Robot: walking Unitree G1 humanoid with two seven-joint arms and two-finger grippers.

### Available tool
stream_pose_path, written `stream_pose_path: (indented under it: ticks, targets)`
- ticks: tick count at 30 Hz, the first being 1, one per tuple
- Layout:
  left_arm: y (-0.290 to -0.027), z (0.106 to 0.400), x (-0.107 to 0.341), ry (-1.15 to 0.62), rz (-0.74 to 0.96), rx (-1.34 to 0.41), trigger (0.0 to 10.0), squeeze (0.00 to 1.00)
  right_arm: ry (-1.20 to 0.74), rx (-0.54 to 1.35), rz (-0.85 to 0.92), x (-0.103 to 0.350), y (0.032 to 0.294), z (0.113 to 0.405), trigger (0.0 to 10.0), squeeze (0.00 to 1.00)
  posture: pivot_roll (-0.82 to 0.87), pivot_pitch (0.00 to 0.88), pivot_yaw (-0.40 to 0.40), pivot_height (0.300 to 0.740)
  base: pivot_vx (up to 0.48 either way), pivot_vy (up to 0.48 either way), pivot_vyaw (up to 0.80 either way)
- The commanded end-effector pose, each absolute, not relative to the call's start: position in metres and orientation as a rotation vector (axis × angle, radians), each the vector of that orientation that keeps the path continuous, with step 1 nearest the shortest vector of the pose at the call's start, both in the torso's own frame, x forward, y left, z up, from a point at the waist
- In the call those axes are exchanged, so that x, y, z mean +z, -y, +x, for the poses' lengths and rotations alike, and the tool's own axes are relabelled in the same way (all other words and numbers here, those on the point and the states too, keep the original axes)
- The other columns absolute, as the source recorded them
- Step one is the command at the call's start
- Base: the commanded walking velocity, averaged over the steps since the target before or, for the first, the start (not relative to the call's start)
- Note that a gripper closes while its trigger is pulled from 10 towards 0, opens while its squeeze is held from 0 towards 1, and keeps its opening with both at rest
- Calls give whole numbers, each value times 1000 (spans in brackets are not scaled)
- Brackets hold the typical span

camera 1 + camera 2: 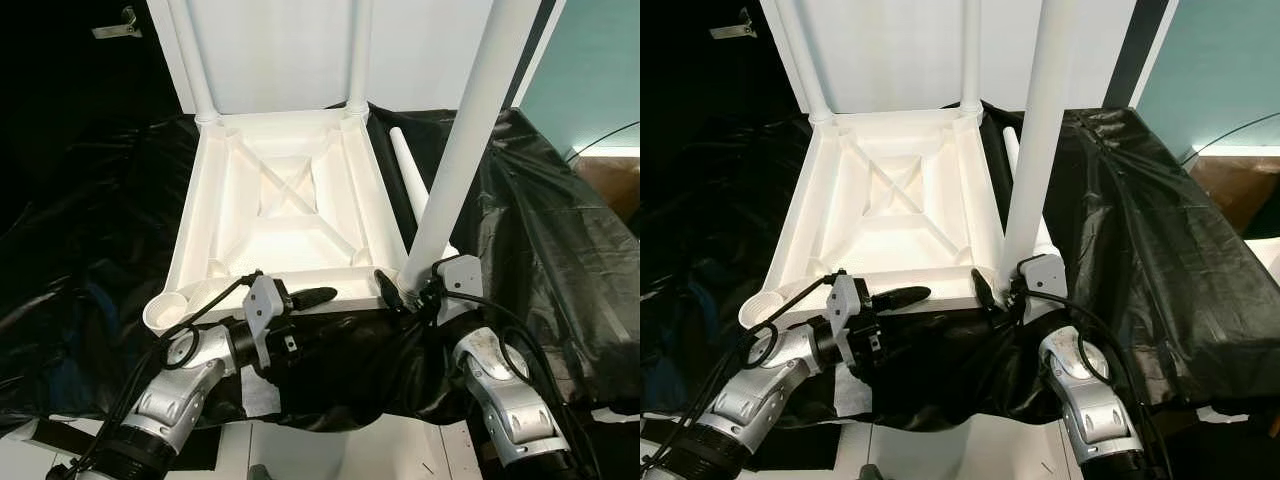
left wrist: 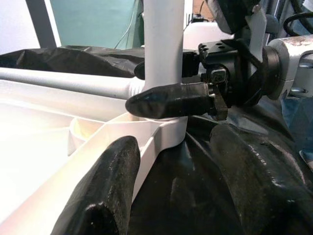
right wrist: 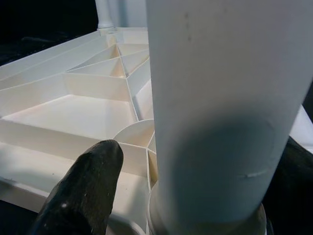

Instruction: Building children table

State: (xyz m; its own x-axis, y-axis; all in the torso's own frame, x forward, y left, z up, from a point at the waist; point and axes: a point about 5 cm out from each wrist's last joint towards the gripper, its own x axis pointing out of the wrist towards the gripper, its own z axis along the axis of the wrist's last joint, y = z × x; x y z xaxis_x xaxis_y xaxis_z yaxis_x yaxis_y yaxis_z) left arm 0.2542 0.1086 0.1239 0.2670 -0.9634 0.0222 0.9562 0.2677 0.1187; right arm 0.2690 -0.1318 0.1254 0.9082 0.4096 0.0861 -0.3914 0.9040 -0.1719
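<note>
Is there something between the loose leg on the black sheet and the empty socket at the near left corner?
Nothing visible blocks the empty socket itself. The loose leg lies beyond the standing leg, which is between the right gripper's open fingers, so that is in the path.

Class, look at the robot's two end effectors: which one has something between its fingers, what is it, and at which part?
The right end effector has its open fingers around the white table leg at its base, just above the corner socket of the upturned tabletop. The left end effector is open, holding nothing.
</note>
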Motion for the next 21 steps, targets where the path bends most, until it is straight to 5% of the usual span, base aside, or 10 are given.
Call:
stream_pose_path:
  ticks: [1, 14, 21]
  targets:
    - [-109, 254, 123, 105, 107, -1324, 10000, 0, 111, 435, -159, 122, 130, 268, 10000, 0, -2, 42, -26, 740, 0, 0, 0]
    - [-109, 260, 127, 119, 127, -1300, 10000, 0, 111, 429, -161, 119, 127, 264, 10000, 0, -8, 49, 0, 740, 0, 0, 0]
    - [-111, 284, 126, 118, 241, -1130, 10000, 0, 117, 426, -152, 119, 124, 265, 10000, 0, -10, 38, 6, 740, 0, 0, 0]
